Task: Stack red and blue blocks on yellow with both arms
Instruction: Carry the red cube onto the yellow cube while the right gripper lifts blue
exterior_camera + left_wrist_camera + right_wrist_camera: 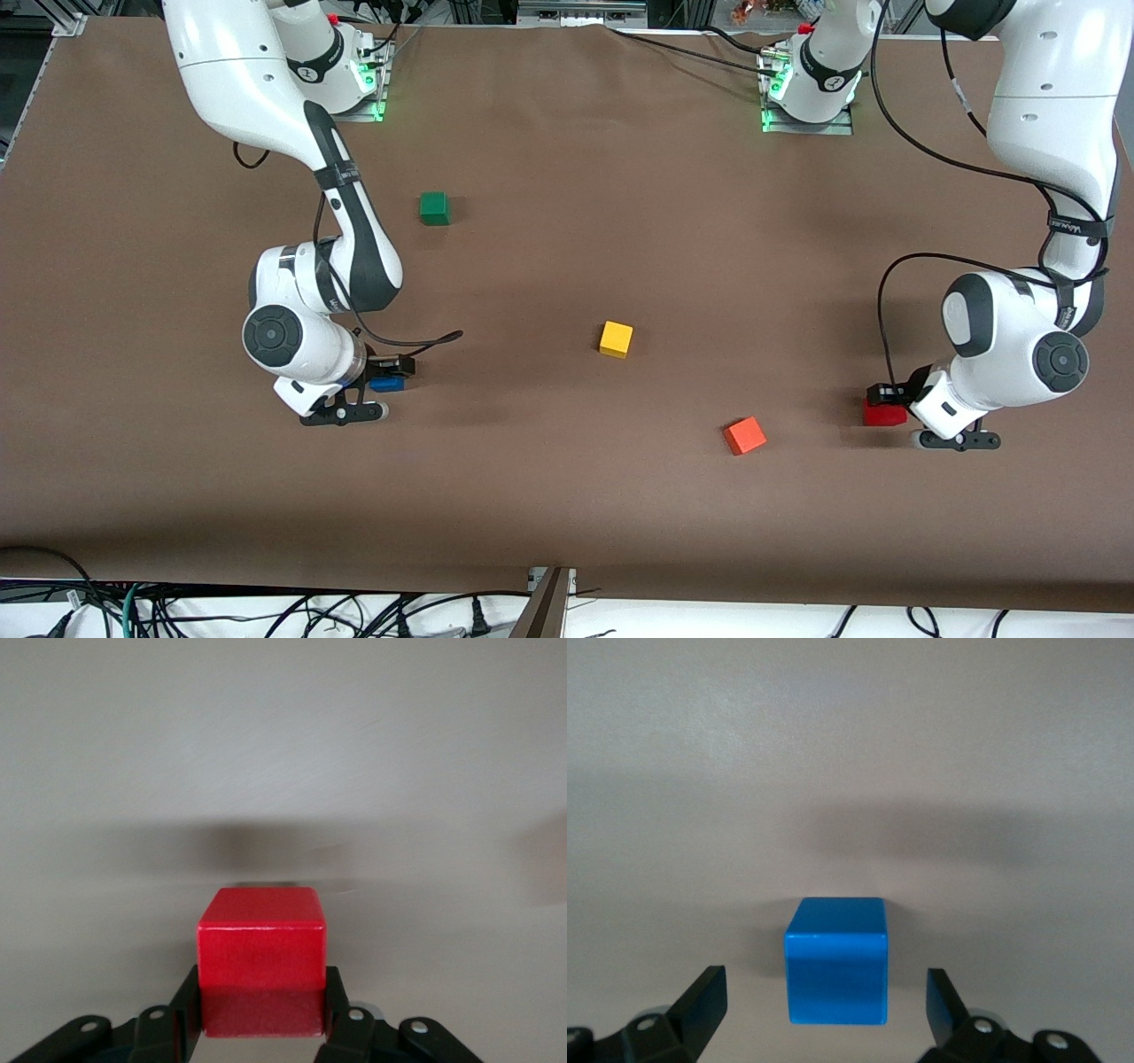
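Left tool (257, 1028) clamps glossy red cube (260, 961) above matte brown tabletop (567, 496), left-arm end; right tool (824, 1010) spread wide around smooth blue cube (835, 961); yellow cube (616, 338) mid-tabletop

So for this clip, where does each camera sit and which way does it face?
Front view: high across the table, facing both arm bases; shows both arms and the yellow cube.
Left wrist view: on the left wrist, looking down past the left gripper, shut on the red block.
Right wrist view: same, right gripper open around the blue block.
Front also shows both blocks.
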`<state>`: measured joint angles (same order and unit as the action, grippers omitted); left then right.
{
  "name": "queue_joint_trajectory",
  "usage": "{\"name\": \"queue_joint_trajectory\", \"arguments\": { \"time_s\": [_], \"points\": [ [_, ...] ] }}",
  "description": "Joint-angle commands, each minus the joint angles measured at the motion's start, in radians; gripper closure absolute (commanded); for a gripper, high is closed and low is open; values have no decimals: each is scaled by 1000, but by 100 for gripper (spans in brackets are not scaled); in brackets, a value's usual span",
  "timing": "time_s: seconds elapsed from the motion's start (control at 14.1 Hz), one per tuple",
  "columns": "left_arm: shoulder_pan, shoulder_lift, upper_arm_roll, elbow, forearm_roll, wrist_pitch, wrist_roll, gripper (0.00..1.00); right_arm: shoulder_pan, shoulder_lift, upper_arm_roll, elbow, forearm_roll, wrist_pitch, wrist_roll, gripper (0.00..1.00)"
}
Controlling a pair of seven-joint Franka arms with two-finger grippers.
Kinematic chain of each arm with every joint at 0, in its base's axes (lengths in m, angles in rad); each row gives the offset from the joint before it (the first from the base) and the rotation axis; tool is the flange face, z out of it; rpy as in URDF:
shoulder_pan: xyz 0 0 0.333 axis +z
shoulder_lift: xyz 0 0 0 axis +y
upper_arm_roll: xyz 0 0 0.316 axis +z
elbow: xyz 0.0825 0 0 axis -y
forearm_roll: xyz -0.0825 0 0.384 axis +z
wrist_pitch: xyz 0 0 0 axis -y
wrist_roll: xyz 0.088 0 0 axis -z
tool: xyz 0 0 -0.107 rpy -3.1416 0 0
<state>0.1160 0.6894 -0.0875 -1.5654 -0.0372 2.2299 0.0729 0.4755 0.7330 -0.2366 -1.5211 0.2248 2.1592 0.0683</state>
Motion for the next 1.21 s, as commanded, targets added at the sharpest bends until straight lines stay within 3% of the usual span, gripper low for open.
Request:
{"name": "queue_joint_trajectory", "arguments": {
  "time_s": [0.0,0.14,0.5,0.71,1.13],
  "points": [
    [-60,-51,-47,62,-12,-100,-83,100,-9,-9,11,-51,19,59,-30,14],
    [-140,-51,-81,114,-12,-177,-169,100,-12,-9,28,-62,19,71,-30,26],
    [-427,-39,-77,146,0,-179,-339,100,-15,-12,29,-59,19,67,-30,55],
    [-510,-22,-74,147,0,-170,-499,100,-18,-49,28,-48,19,19,-42,57],
    [-584,-4,-72,130,28,-168,-518,100,-18,-197,19,25,18,-223,-39,57]
  ]
}}
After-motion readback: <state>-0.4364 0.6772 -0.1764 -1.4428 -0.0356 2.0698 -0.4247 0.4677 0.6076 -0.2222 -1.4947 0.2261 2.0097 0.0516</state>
